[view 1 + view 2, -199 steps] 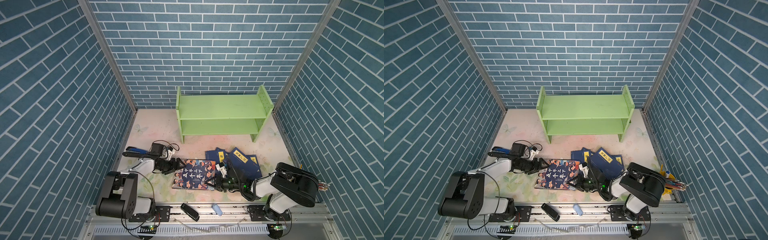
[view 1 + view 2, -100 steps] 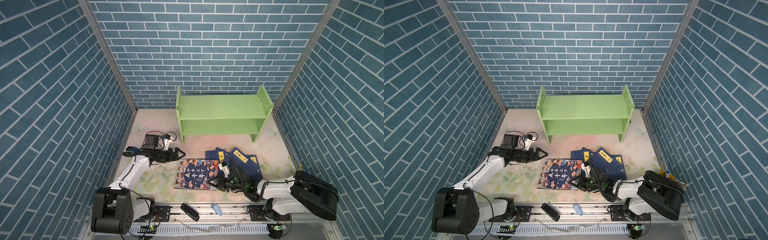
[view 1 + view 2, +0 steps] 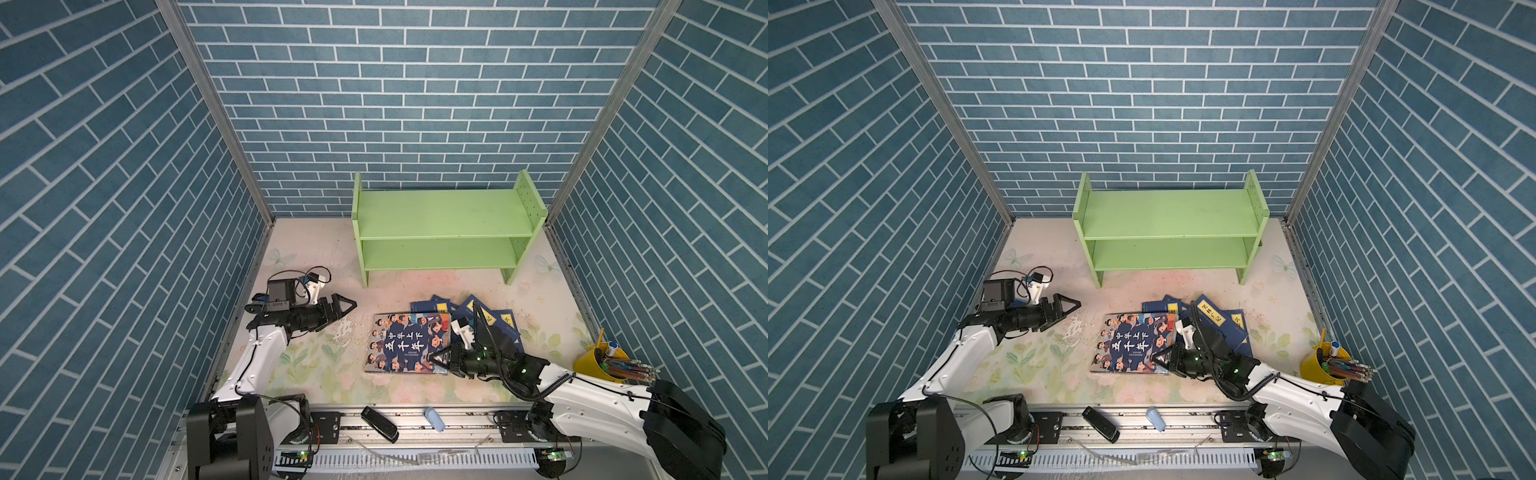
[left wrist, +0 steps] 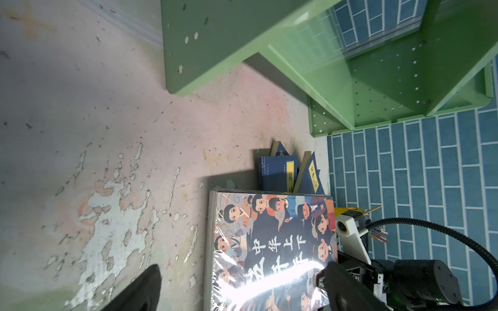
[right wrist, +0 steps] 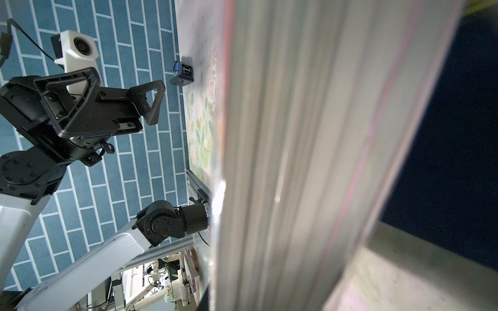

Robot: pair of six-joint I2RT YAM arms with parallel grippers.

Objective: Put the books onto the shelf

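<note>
Book with cartoon figures point(image 3: 409, 347) held off worktop point(image 3: 316, 365) at lower centre, clamped at its right edge by right hand point(image 3: 436, 360), likely to tilt it up for wide-spread left hand point(image 3: 351, 307) poised apart at left, light green shelf point(image 3: 440, 216) beyond at centre.

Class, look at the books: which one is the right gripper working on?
The large book with cartoon figures round a dark blue centre: the right gripper clamps its near right edge. The thin navy books with yellow labels lie beyond it.

large book point(image 3: 405, 347): held face-up | navy books point(image 3: 505, 332): fanned behind | shelf point(image 3: 440, 216): upright
</note>
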